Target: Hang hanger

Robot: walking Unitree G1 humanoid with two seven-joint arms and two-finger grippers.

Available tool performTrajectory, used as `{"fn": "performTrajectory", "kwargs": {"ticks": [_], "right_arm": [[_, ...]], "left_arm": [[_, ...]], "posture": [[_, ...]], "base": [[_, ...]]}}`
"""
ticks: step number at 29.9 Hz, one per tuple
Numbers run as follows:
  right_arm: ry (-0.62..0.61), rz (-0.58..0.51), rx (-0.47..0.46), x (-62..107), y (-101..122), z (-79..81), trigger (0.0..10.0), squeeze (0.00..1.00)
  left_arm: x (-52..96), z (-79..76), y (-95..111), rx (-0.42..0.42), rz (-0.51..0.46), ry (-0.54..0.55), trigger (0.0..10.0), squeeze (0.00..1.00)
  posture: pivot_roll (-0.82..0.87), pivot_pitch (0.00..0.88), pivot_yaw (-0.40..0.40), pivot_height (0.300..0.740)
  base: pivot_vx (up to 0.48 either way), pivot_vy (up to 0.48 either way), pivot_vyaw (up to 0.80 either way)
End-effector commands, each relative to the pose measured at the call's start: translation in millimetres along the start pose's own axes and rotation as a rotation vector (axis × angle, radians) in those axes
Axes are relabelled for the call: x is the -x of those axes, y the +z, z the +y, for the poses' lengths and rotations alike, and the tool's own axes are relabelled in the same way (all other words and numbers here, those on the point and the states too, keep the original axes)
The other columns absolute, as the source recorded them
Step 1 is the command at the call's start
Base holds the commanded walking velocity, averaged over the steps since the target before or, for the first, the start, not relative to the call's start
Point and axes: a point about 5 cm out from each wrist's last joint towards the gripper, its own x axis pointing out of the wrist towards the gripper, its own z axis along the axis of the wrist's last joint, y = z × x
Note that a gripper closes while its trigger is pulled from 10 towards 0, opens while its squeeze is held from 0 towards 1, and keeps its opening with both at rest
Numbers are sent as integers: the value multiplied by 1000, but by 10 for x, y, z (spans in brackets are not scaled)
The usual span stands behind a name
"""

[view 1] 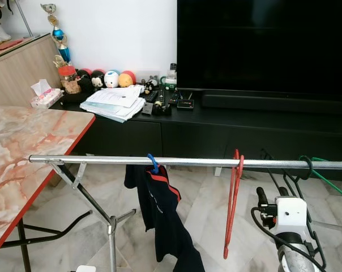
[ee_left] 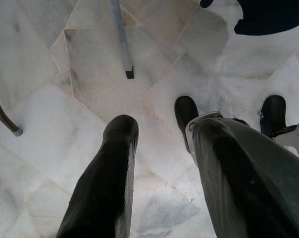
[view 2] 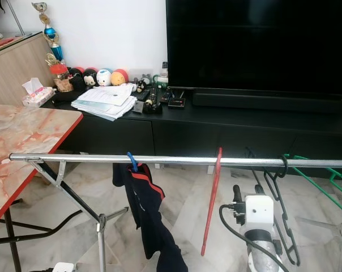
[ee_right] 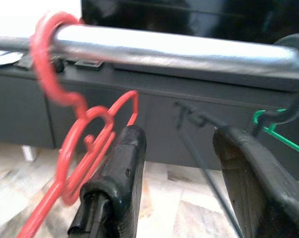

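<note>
Red hanger (view 1: 233, 204) hangs by its hook on the drying-rack rail (view 1: 188, 162), btwn dark garment (view 1: 162, 221) & black hanger (view 2: 278, 209); R gripper (ee_right: 181, 148), fingers spread & empty, sits just below rail beside it; L gripper (ee_left: 159, 148) open, over marble floor (ee_left: 65, 99).

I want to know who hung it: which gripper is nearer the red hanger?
Right. The right gripper sits open just beside the red hanger under the rail; the left gripper points at the floor.

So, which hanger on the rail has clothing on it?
The blue hanger, leftmost on the rail, carries a dark garment. The red, black and green hangers are bare.
</note>
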Motion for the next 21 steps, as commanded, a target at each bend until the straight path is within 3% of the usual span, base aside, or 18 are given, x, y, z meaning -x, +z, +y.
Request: {"fn": "performTrajectory", "kwargs": {"ticks": [1,17,21], "right_arm": [[-11,18,-26,-27,-1,4,10000,0],[-13,37,-50,-38,-41,81,10000,0],[-17,59,-51,-58,-91,90,10000,0]], "left_arm": [[8,20,-30,-7,10,4,10000,0],[6,21,-12,-4,10,-2,10000,0],[5,21,-4,-5,10,-3,10000,0]], "posture": [[-95,0,65,740],[-93,0,64,740],[-92,0,65,740]], "base": [[0,0,0],[0,0,0],[-277,0,0]]}}
